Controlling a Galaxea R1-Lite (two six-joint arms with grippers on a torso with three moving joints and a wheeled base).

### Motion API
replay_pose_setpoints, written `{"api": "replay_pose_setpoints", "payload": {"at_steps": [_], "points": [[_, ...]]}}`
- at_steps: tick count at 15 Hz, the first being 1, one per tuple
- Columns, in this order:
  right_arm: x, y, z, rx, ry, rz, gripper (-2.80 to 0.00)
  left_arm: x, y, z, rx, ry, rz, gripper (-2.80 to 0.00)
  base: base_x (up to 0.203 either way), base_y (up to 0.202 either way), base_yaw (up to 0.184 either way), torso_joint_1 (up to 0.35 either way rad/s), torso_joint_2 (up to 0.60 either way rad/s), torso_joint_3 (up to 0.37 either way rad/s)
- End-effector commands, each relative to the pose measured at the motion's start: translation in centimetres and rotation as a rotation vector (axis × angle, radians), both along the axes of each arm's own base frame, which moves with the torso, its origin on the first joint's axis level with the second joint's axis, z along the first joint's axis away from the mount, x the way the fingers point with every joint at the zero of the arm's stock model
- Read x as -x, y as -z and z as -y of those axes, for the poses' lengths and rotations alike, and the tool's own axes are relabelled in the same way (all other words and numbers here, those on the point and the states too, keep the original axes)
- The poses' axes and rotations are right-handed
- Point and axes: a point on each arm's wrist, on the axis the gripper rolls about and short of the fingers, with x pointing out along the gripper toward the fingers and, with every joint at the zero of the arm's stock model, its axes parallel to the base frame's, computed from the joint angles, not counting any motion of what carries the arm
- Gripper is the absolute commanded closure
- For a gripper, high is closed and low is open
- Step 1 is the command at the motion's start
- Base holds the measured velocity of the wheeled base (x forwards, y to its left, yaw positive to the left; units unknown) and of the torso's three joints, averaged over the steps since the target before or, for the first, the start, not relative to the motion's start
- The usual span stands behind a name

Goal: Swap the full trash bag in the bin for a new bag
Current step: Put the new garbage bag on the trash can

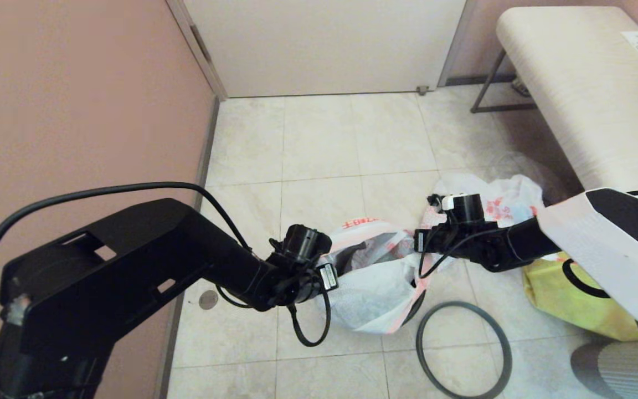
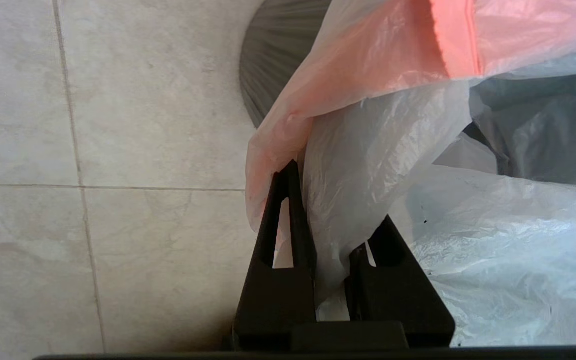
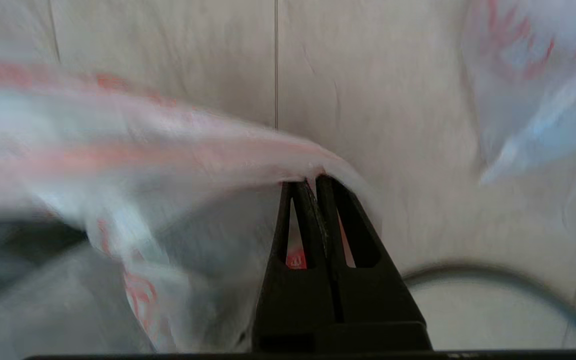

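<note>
Left hand pinches the white-and-pink bag at its left edge; right hand, fully closed, grips its right edge.

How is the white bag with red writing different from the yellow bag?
The white bag is thin, see-through plastic; the yellow bag is solid yellow. The white bag is pinched at its edges by the left gripper and right gripper; the yellow bag lies untouched under the right arm. Both are near the dark hoop.
</note>
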Motion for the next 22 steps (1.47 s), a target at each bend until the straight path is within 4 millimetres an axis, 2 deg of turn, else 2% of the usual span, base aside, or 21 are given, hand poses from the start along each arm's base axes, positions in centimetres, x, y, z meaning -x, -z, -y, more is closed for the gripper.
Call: {"api": "replay_pose_setpoints", "payload": {"at_steps": [1, 3, 7, 8, 13, 16, 19, 22], "points": [[1.1, -0.1, -0.1, 0.004, -0.008, -0.024, 0.00, -0.4, 0.0, -0.1, 0.011, -0.013, 0.016, 0.00, 0.000, 0.000, 0.000, 0.000, 0.00, 0.000], [3.1, -1.2, -0.4, 0.003, -0.025, -0.042, 0.00, -0.8, -0.6, -0.1, 0.035, -0.037, 0.066, 0.00, 0.000, 0.000, 0.000, 0.000, 0.00, 0.000], [7.9, -6.2, -1.1, -0.062, -0.046, -0.009, 0.00, -1.4, -1.8, -1.1, 0.043, -0.081, 0.101, 0.00, 0.000, 0.000, 0.000, 0.000, 0.00, 0.000], [8.9, -6.9, -1.7, -0.075, -0.065, -0.006, 0.00, -1.5, -1.8, -1.1, 0.044, -0.082, 0.102, 0.00, 0.000, 0.000, 0.000, 0.000, 0.00, 0.000], [9.6, -5.1, -3.5, -0.087, -0.081, -0.071, 0.00, -2.0, -1.8, -1.7, 0.042, -0.099, 0.103, 0.00, 0.000, 0.000, 0.000, 0.000, 0.00, 0.000], [9.8, -4.9, -3.5, -0.046, -0.004, -0.065, 0.00, -2.2, -1.6, -1.7, 0.041, -0.101, 0.102, 0.00, 0.000, 0.000, 0.000, 0.000, 0.00, 0.000], [9.9, -3.6, -3.3, 0.035, 0.107, -0.080, 0.00, -2.2, -1.5, -1.7, 0.039, -0.100, 0.101, 0.00, 0.000, 0.000, 0.000, 0.000, 0.00, 0.000], [10.1, -3.3, -3.3, 0.041, 0.108, -0.088, 0.00, -2.3, -1.3, -1.7, 0.036, -0.101, 0.098, 0.00, 0.000, 0.000, 0.000, 0.000, 0.00, 0.000]]}}
